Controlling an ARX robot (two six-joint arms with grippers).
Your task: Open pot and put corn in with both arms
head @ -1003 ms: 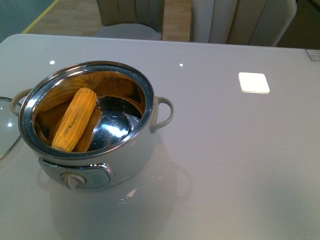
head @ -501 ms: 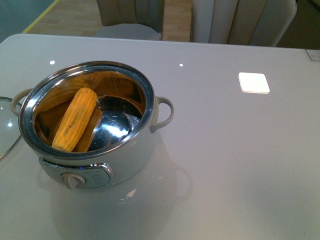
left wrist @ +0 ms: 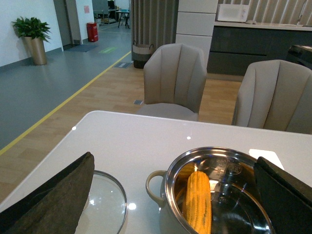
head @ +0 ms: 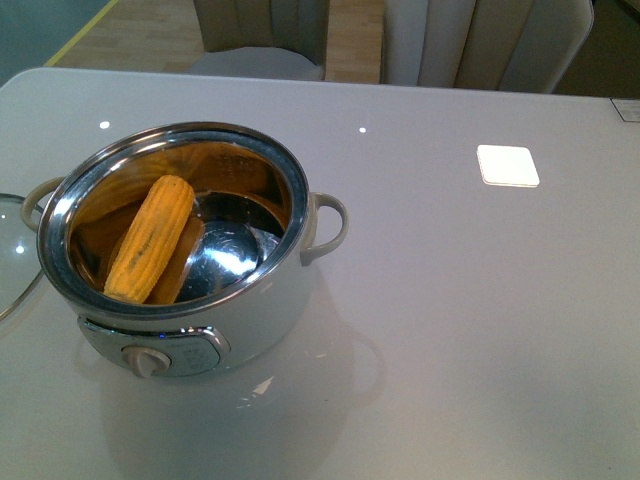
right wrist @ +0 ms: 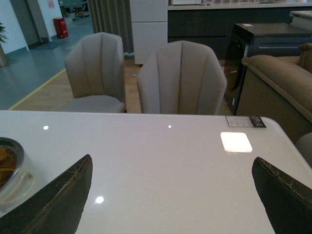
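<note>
Resting inside pot (head: 250,320), corn (head: 150,238) lay aslant against bowl wall, long axis pointing away from robot; lid (left wrist: 105,207) off, beside pot; left gripper (left wrist: 170,195) nearer, right gripper (right wrist: 170,195) well apart, both spread wide, empty; task judged complete

The pot (head: 190,250) stood on the surface (head: 470,300), toward its left and near the front edge, with its knob (head: 147,361) facing the robot. The corn (head: 150,238) lay inside the pot, leaning against the left side of the bowl, one end toward the front and the other toward the back. A lid (head: 12,255) lay flat on the surface just left of the pot, beside its left handle (head: 35,197). Two chairs (right wrist: 181,78) stood behind the surface, side by side.
</note>
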